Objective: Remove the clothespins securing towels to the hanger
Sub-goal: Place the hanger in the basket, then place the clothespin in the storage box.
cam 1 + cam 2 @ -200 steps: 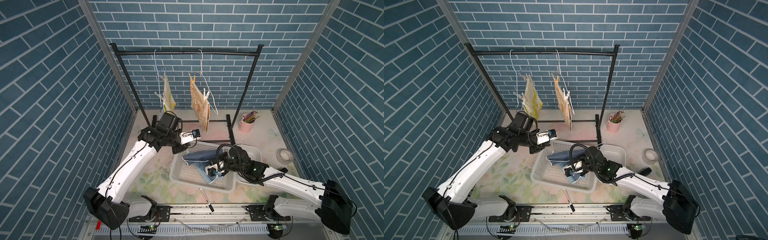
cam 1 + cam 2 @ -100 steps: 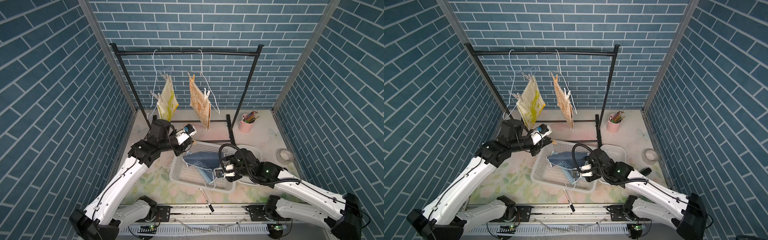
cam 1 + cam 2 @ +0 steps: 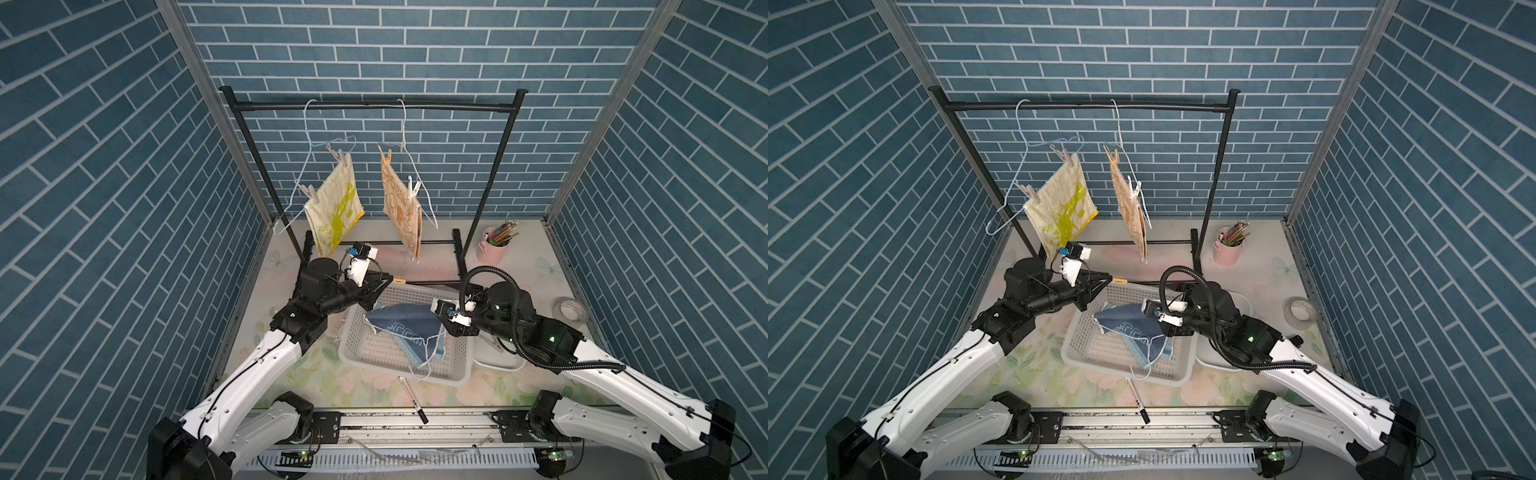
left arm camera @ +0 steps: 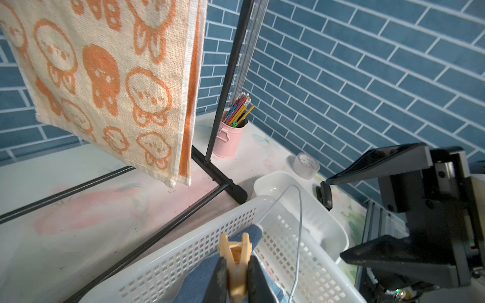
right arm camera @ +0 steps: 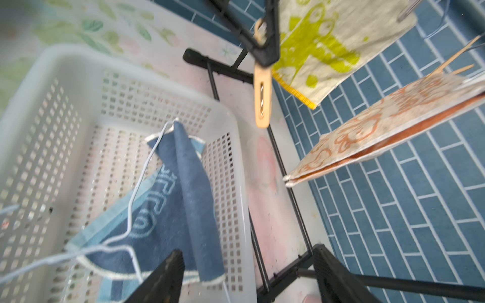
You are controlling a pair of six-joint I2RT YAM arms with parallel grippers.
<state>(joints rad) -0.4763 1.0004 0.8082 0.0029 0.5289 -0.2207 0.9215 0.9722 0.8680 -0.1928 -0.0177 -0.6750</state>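
Right end effector opened (above basket).

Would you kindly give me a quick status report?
Left end effector shut on tan clothespin. Right end effector open, empty, near blue towel. Four clothespins on hangers.

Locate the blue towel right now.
In both top views the blue towel lies crumpled in the white basket mid-table, a wire hanger across it, with the open right gripper at its right end.
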